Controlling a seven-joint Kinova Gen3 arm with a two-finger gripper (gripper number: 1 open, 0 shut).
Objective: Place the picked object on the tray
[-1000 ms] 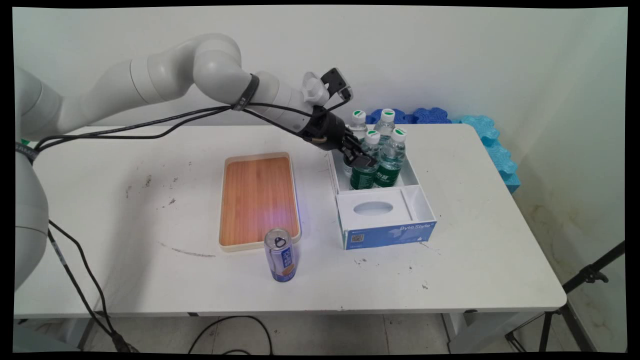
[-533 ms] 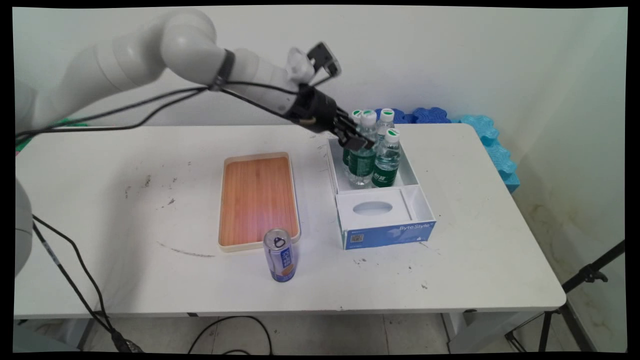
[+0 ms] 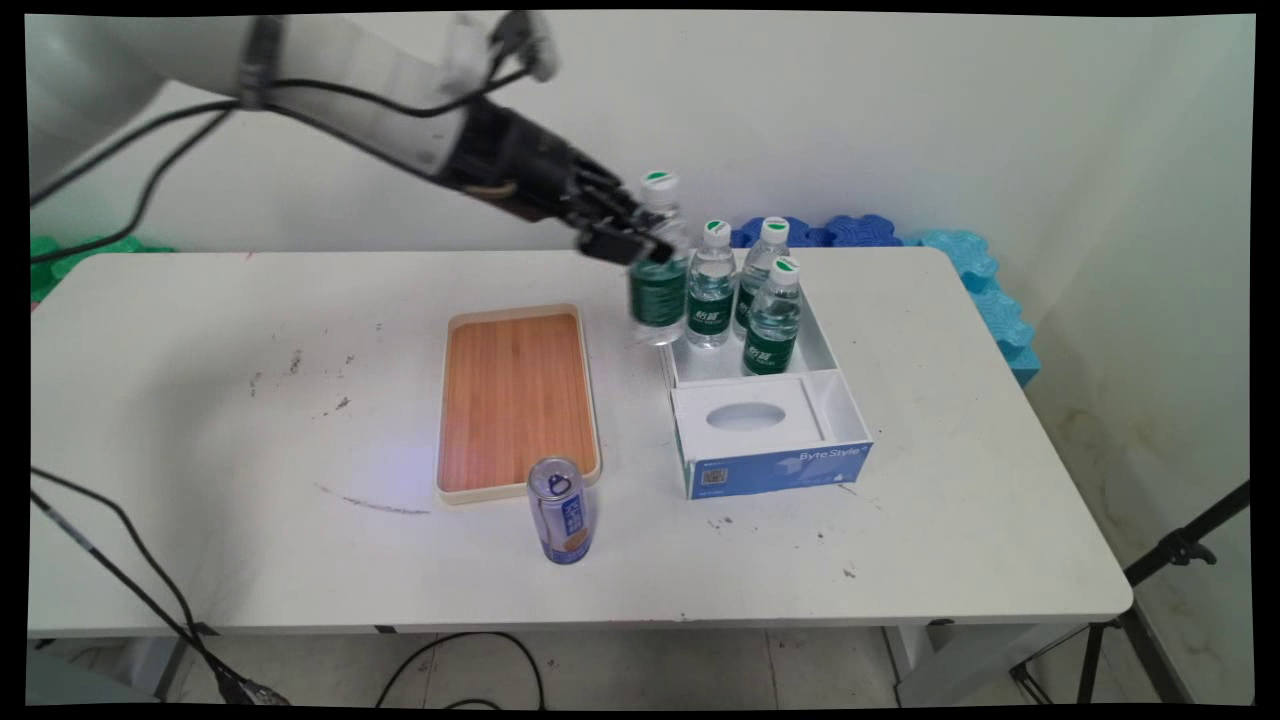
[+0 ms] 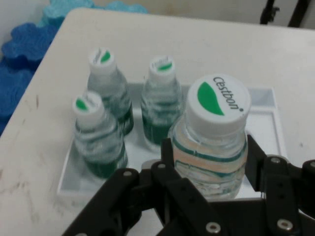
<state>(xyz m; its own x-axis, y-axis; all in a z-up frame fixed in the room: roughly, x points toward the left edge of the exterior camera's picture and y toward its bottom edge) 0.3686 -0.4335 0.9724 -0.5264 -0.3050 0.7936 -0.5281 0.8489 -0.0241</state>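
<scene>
**Bottle held in the air beside the box**

Main view: the gripper (image 3: pixel 628 243) pinches a water bottle (image 3: pixel 657 262) below its shoulder, off the table (image 3: pixel 950 480), just left of the white box (image 3: pixel 770 440) — lettered "ByteStyle". The bottle stands upright, cap up, green label unreadable. Three bottles (image 3: pixel 745 295) stand inside the box's far compartment.

Hand view: the bottle (image 4: pixel 212 142) sits between the fingers (image 4: pixel 253 160), its cap reading "Cestbon" — the box (image 4: pixel 268 105) lies behind.
</scene>
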